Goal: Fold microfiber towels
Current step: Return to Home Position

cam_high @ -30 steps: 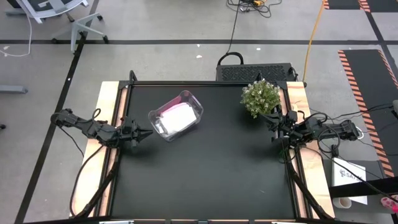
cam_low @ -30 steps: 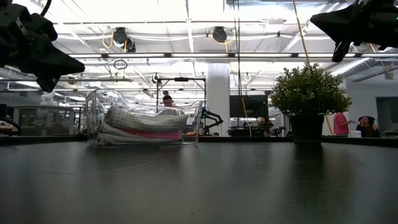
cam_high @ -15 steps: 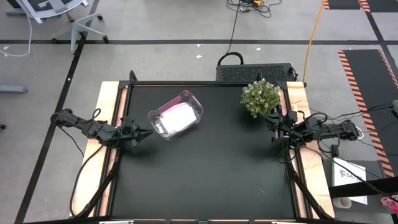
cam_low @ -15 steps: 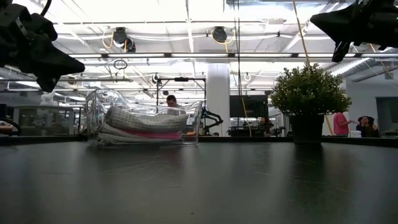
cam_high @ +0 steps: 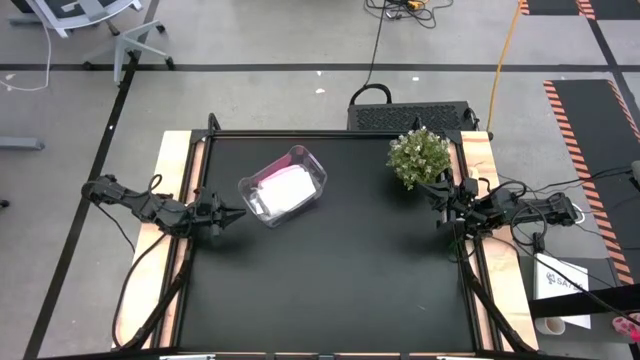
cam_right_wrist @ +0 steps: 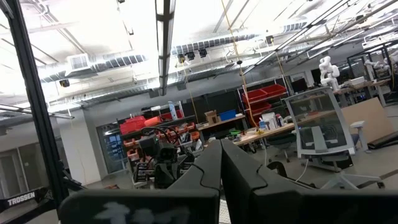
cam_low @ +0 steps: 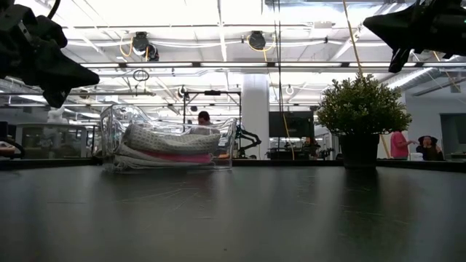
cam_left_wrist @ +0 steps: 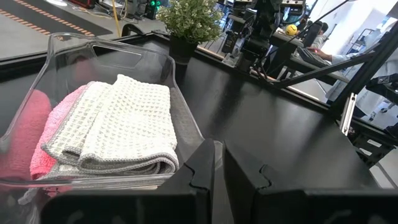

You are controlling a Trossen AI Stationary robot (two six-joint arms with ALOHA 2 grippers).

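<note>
Several folded towels (cam_left_wrist: pixel 112 127), one TROSSEN label (cam_right_wrist: pixel 25 200)

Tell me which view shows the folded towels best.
The left wrist view: white towels partly cover the pink towel in the clear bin. The high view shows only the top; the low view, stacked edges; the right wrist view, nothing.

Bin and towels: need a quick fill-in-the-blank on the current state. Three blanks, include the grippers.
The clear bin sits nearest the ____ gripper. In it, the towel under the white towel is ____. The left gripper and the right gripper are both ____.
Missing: left; pink; shut.
</note>
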